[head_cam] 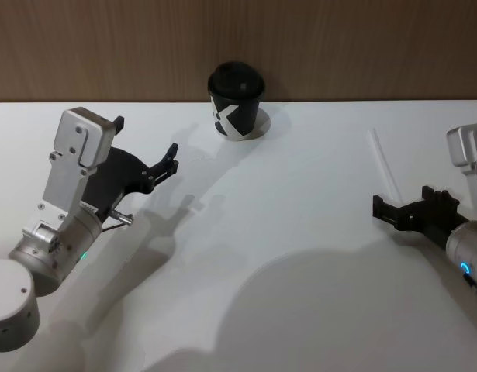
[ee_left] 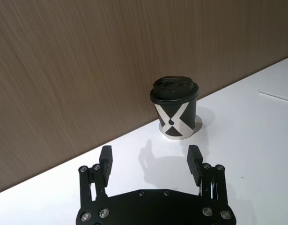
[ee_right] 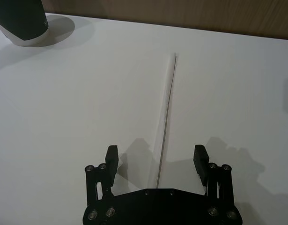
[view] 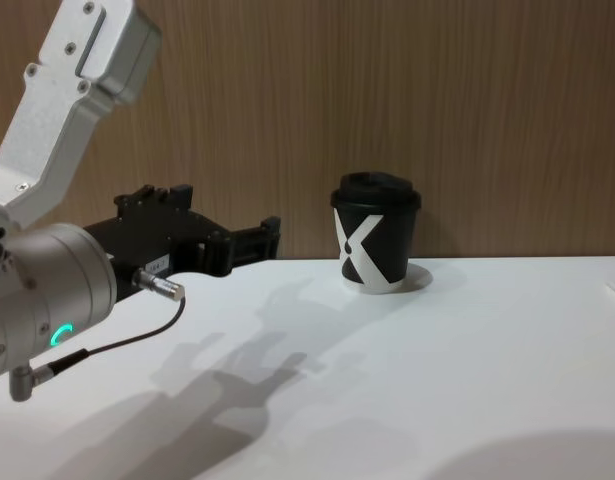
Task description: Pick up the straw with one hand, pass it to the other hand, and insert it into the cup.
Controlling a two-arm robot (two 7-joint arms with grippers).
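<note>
The right gripper (ee_right: 155, 152) hangs low over the white tabletop (head_cam: 300, 232) with its jaws spread wide and nothing between them but air. The straw (ee_right: 167, 112) lies flat on the tabletop. Its near end sits just about midway between the two jaws, and the rest runs straight out ahead of them. I can't tell whether the jaw tips touch the surface.

Off to the other side, the left gripper (ee_left: 150, 152) is held up off the tabletop, jaws open just as wide and empty. The lidded paper coffee cup (ee_left: 174, 110) stands upright ahead of those jaws, well apart from them, close to the wood-panelled wall (ee_left: 87, 61).

To my eye the pick-up hasn't happened yet, and this is the fiddly bit. A tube that thin, lying flat, gives the jaws little to bite. If they close a touch too high they'll shut over it and come up empty. If one jaw meets it first, it will likely roll or skid aside.

Gripping at the very end is a worry too. The long free length could droop or swing in the grip, which would make the hand-over hard to line up. Later, a crooked straw could miss the opening in the lid and tip the light cup.
</note>
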